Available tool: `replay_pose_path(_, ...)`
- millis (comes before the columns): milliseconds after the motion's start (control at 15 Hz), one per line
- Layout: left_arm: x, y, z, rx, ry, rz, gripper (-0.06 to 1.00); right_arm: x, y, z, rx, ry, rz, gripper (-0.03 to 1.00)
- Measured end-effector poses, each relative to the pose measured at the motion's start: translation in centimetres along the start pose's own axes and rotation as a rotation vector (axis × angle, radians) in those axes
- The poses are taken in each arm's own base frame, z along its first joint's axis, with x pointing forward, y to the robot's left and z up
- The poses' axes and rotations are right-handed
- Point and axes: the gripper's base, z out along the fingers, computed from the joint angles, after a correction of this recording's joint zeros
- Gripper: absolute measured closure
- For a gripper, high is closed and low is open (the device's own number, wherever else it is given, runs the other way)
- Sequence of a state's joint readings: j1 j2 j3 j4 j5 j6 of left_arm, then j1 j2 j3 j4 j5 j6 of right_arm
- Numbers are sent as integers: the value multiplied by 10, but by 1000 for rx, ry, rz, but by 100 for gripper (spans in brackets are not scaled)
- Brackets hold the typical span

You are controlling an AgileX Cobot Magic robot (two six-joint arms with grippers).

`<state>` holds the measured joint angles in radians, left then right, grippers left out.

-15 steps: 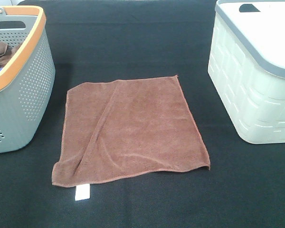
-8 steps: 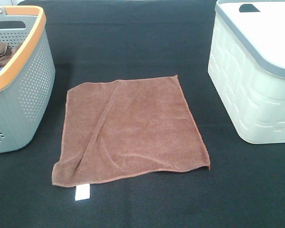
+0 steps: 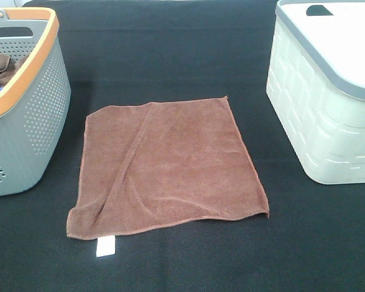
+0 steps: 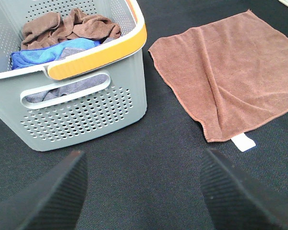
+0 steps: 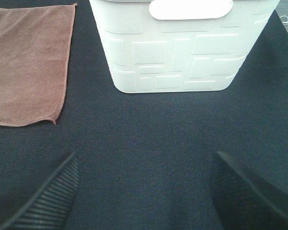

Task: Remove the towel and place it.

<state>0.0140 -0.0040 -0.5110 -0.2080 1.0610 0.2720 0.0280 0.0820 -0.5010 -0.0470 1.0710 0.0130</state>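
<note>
Over the last second I can make out no change at all from the high view. The reddish-brown square microfibre towel (image 3: 170, 167) has the same outline and the same long crease in the middle of the black cloth-covered table (image 3: 188, 55), and its small white rectangular tag (image 3: 105, 246) has not shifted from the corner towards the near edge. Neither the grey perforated plastic basket with the orange rim (image 3: 42, 115) at the left edge nor the pale white plastic basket (image 3: 328, 134) at the right edge has moved.
</note>
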Motion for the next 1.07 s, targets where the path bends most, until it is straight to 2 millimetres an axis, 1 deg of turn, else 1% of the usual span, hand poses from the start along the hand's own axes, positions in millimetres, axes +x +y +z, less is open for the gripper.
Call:
replay_pose_path(467,0,0,0,0,-1,0,30,0,0,0,0,-4,0,25)
replay_pose_path(667,0,0,0,0,-1,0,30,8,0,-9,0,-85,4,25)
replay_pose_path(1067,0,0,0,0,-1,0,30,8,0,-10,0,-91,4,25)
